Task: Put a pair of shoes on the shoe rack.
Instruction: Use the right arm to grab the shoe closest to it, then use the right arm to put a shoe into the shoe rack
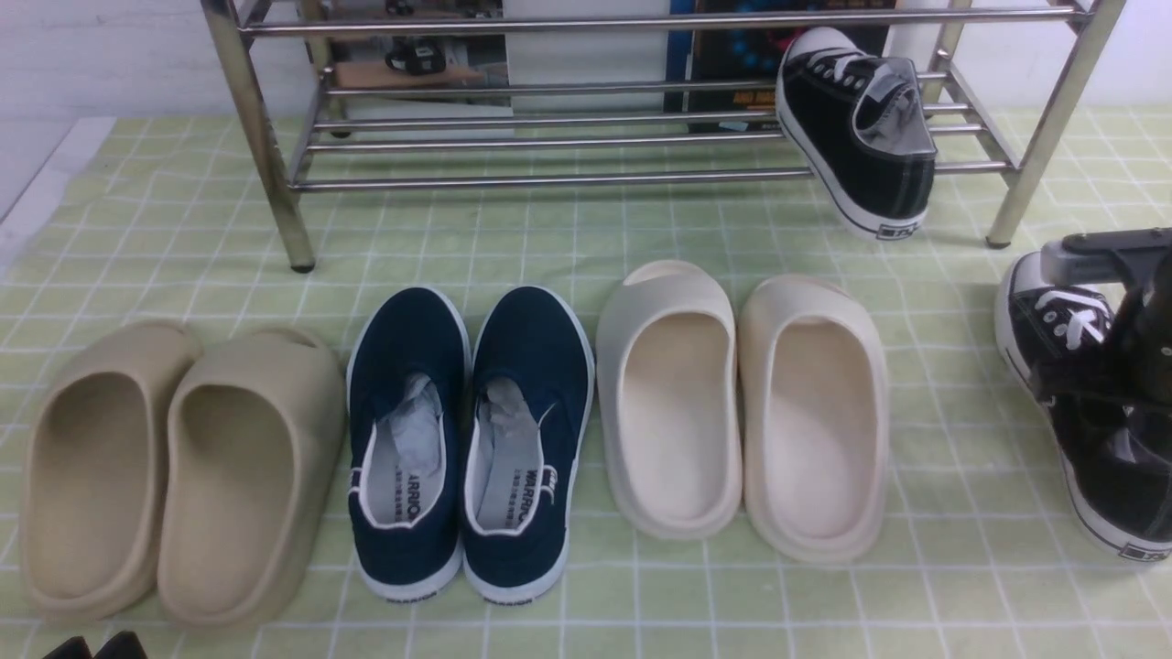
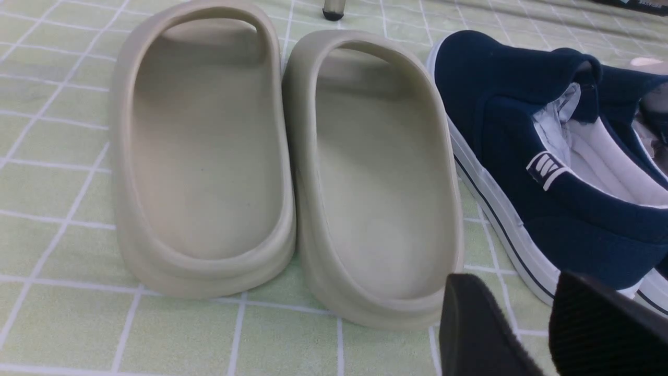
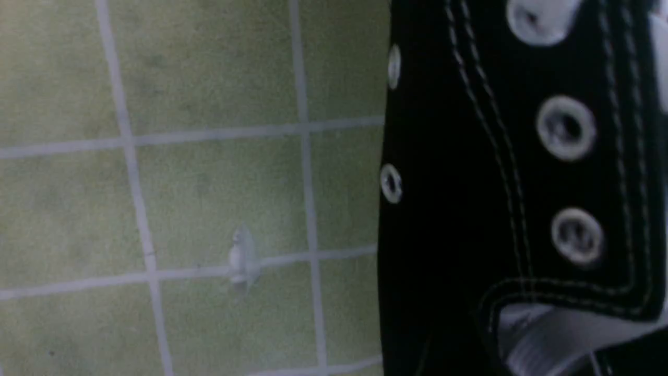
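Right gripper point(image 1: 1140, 357) is low over the 2nd black sneaker point(image 1: 1053, 339) at the far right of the cloth point(image 1: 549, 238), jaws lost against dark canvas, so can't tell if apart or clamped. The 1st sneaker point(image 1: 856, 137) lies tilted on the lower rails of the shoe rack point(image 1: 549, 178), well beyond those jaws, heel hanging over the front rail. Left gripper point(image 2: 527, 334) hangs w/ jaws apart, gripping nothing, tan slides point(image 2: 287, 156) just ahead of its tips, navy slip-ons point(image 2: 548, 209) beside them, cream slides point(image 1: 742, 403) betw. the two grippers.
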Controlling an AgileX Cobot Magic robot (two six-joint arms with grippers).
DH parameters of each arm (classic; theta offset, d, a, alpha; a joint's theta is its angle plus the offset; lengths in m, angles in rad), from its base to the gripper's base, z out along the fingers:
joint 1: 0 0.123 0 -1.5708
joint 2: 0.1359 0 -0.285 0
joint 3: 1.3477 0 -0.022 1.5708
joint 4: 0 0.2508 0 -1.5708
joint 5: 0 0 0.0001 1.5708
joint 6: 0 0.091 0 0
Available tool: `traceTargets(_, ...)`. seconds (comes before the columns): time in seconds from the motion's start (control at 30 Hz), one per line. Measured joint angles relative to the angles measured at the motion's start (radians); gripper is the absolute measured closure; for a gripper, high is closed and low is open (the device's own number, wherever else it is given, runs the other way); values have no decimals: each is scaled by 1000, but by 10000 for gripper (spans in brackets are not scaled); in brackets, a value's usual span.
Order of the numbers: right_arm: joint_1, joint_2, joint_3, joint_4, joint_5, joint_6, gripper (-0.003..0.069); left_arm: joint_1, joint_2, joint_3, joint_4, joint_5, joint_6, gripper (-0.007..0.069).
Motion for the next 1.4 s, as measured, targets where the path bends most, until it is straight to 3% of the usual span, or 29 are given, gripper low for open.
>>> traceTargets(0.03, 0, 0, 0, 0, 0, 0, 279, 0, 0, 0, 0, 0, 0, 386)
traceTargets(0.3, 2, 2, -6, -45, -7, -24, 601, 0, 0, 0, 0, 0, 0, 386)
traceTargets(0.63, 0, -178, 20, 56, -21, -203, 601, 0, 0, 0, 0, 0, 0, 386)
traceTargets(0.83, 0, -179, -68, 69, -14, -232, 601, 0, 0, 0, 0, 0, 0, 386)
traceTargets(1.4, 1, 296, -835, 139, 177, -262, 601, 0, 0, 0, 0, 0, 0, 386)
